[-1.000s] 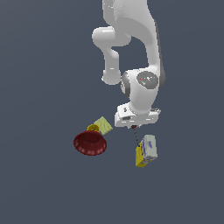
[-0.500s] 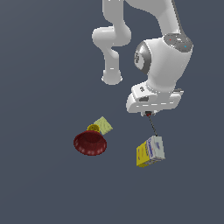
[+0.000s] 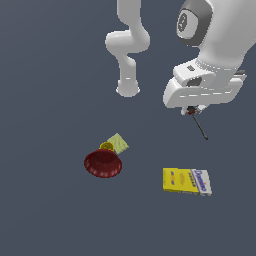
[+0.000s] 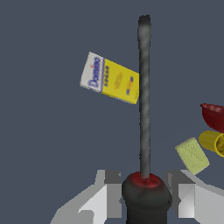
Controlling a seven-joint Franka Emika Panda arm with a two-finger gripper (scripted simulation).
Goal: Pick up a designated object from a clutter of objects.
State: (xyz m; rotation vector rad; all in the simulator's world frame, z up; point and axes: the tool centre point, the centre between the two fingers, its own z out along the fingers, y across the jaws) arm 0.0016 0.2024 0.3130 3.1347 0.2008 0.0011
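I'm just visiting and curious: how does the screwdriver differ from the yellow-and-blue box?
The screwdriver is thin and dark, with a red-and-black handle; the yellow-and-blue box is broad, flat and bright. The screwdriver hangs in the claw, shaft pointing down; the box lies flat on the ground. Both are small.

screwdriver (image 4: 144, 100): matt dark metal shaft | box (image 4: 110, 78): printed card | bowl (image 3: 103, 163): ribbed, glossy

Arm raised high, wrist pointing down. Gripper (image 3: 192, 111) well above the floor, both fingers (image 4: 106, 192) clamped on the screwdriver (image 3: 199, 123) handle, shaft hanging down at a slight tilt.
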